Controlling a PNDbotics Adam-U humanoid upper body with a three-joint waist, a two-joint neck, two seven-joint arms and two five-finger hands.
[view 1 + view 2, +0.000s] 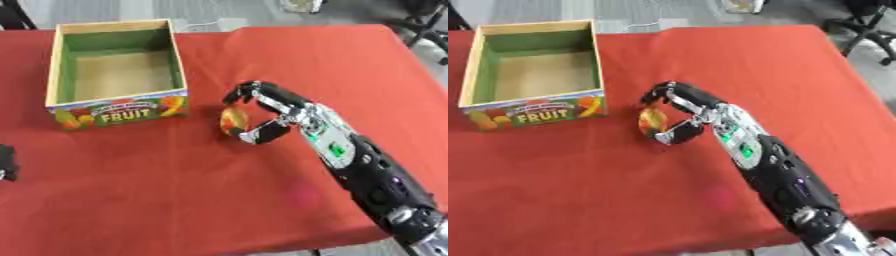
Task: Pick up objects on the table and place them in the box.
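A small yellow and orange object (233, 121) sits on the red table (175, 180), right of the box. My right hand (273, 111) reaches in from the lower right, its fingers curled around the far side of the object and its thumb on the near side, open around it. The open cardboard box (117, 67), green inside with a FRUIT label on its front wall, stands at the upper left and holds nothing I can see. A sliver of my left hand (5, 162) shows at the left edge; its fingers are hidden.
The table's front edge (262, 246) runs along the bottom. Chair legs (868, 30) stand on the floor beyond the far right corner. Red cloth lies bare in front of the box.
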